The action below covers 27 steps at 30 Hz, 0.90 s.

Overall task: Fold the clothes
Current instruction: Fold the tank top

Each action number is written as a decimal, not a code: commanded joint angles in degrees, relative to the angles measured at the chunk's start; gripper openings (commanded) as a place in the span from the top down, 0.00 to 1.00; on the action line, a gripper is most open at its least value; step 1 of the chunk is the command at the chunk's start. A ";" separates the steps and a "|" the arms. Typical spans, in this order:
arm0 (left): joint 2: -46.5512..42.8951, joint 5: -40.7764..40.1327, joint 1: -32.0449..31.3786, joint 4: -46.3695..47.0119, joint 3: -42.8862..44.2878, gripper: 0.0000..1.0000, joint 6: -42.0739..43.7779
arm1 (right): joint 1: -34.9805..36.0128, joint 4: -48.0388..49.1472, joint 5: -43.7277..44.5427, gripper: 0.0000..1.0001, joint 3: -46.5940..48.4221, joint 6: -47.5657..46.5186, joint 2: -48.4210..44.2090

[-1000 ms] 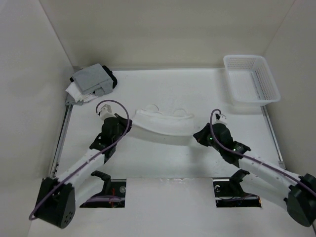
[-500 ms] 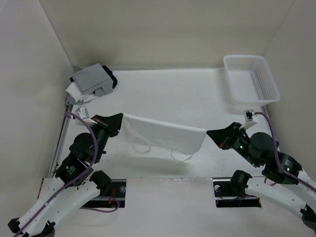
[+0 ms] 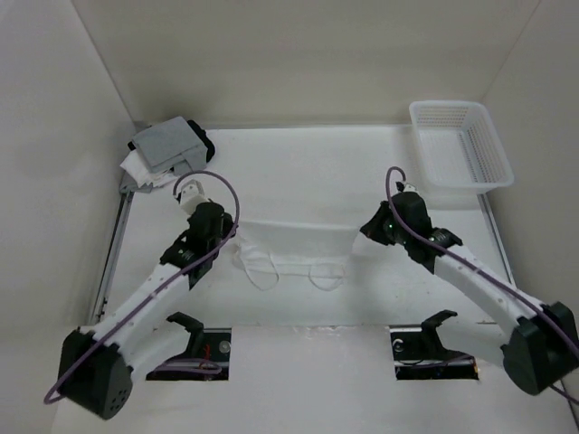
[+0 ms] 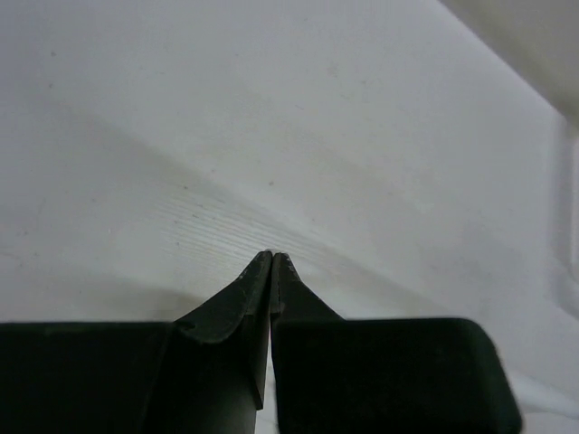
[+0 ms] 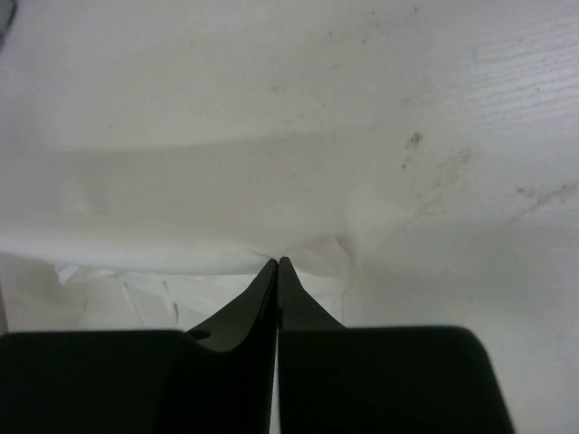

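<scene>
The white bench [image 3: 298,172] sits boxed in by pale walls on three sides, and the tank top [image 3: 294,242] hangs by its far edge over the middle, almost the same colour as the surface, so I read its edges mostly by shadow. Its far edge runs straight from left to right between my two arms, and the two narrow straps [image 3: 258,271] curl loose on the near side. My left claw [image 3: 232,235] is closed at the left end of that far edge. In its wrist view the tips meet with the bench top beyond them, but that end of the cloth is held up, so I judge it has a pinch of fabric. My right claw [image 3: 360,233] is closed at the right end, where the cloth puckers into the tips. The fabric looks thin, light and limp. I expect it to sag, drag and wrinkle rather than hold a crease, and to slip from a shallow pinch. Corners and hem ends are the places to hold it, never the straps, which would only stretch and tangle. Well apart at the far left sits a stack of folded garments [image 3: 167,149], and at the far right stands a white basket [image 3: 457,187].
</scene>
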 commanded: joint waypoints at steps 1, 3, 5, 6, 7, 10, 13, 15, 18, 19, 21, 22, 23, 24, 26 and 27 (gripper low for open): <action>11.51 8.27 7.79 17.99 0.92 1.00 3.03 | -3.39 14.88 -6.26 0.97 3.90 -2.22 9.24; 20.57 10.12 10.18 23.89 3.90 1.00 3.12 | -4.63 17.43 -6.96 0.97 7.32 -2.66 16.61; 28.40 10.39 11.41 27.59 7.59 1.00 3.56 | -5.77 19.63 -7.05 0.97 10.84 -3.10 23.13; 31.65 11.00 12.03 28.74 9.61 1.00 3.39 | -6.56 20.68 -7.31 0.97 12.68 -3.36 26.21; 34.30 11.44 12.47 29.62 11.37 1.00 3.65 | -7.35 21.39 -7.57 0.97 14.53 -3.37 29.28; 41.16 12.50 14.22 31.12 15.86 1.00 3.65 | -9.37 22.80 -8.10 0.97 19.37 -3.19 36.06; 44.07 14.43 15.63 31.91 17.81 1.00 2.60 | -10.34 22.98 -8.54 0.97 23.33 -2.93 40.29; 43.47 14.96 15.72 32.44 17.37 1.00 2.33 | -10.43 23.16 -8.81 0.97 23.95 -2.66 40.92; 41.71 15.05 15.46 32.97 15.18 0.99 2.25 | -10.17 23.51 -8.19 0.97 22.38 -2.93 40.21; 41.53 15.23 15.46 33.49 14.21 0.98 1.90 | -10.26 23.77 -8.19 0.97 21.50 -2.67 40.04; 41.09 16.36 15.72 34.90 12.19 0.98 0.67 | -10.17 25.17 -8.11 0.97 19.30 -2.23 39.34; 40.92 16.72 15.81 35.51 11.40 0.98 0.32 | -10.17 25.61 -8.10 0.97 18.34 -1.96 38.99; 40.48 17.07 16.07 36.21 10.09 0.98 -0.30 | -10.08 25.88 -8.19 0.97 17.54 -1.79 38.64; 39.95 17.16 16.25 36.57 9.12 0.98 -0.74 | -10.08 26.05 -7.93 0.97 16.40 -1.70 37.94; 37.67 17.07 16.69 37.62 6.05 0.98 -1.53 | -9.03 26.75 -7.23 0.97 13.51 -1.52 36.01; 36.18 17.16 16.95 38.15 4.29 0.98 -1.97 | -8.33 27.11 -6.53 0.97 11.84 -1.43 34.86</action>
